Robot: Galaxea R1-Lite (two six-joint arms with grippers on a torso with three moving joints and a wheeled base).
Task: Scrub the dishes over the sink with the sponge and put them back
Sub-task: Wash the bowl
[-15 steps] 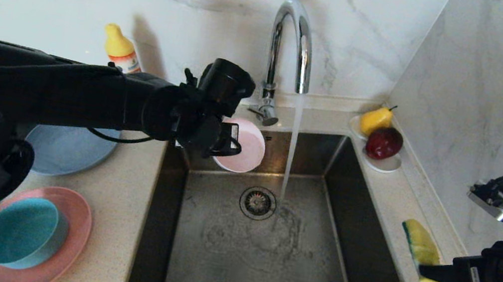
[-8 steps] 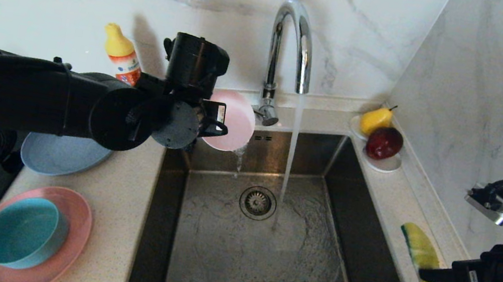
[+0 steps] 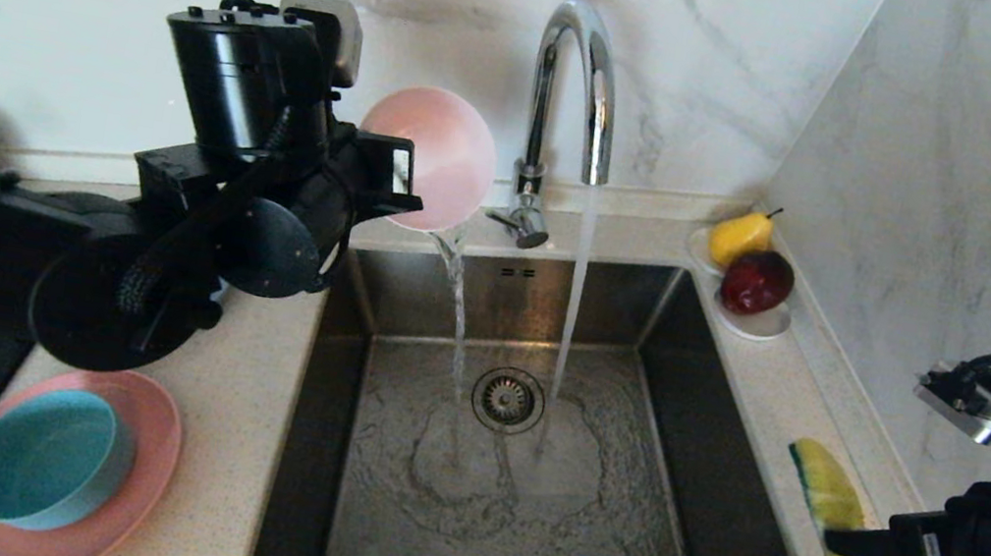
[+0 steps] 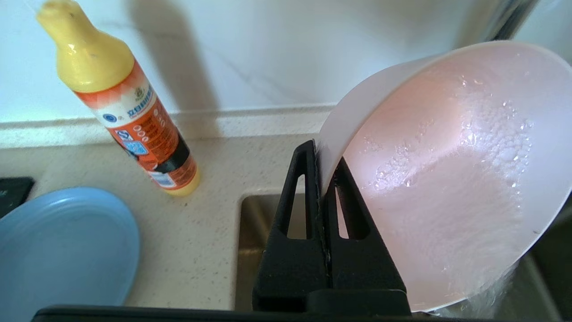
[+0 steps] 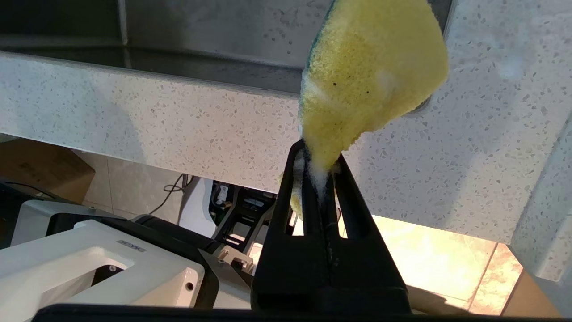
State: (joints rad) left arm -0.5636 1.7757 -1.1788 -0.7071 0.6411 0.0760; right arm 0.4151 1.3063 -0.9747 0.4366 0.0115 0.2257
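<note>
Left gripper [image 4: 322,179] pinches the small pale pink bowl [image 3: 427,158] tipped over the square steel sink [image 3: 717,512], water pouring out; right gripper [image 5: 318,179] clamps the bent yellow-green sponge [image 5: 371,76] above the speckled desk [image 3: 238,396].

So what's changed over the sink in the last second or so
The left claw, clamped on the pink bowl's rim, lifted it from low at the sink's back left corner to up beside the tap and tipped it, so water now pours out. The right claw stayed at the right with the sponge; the tap kept running.
</note>
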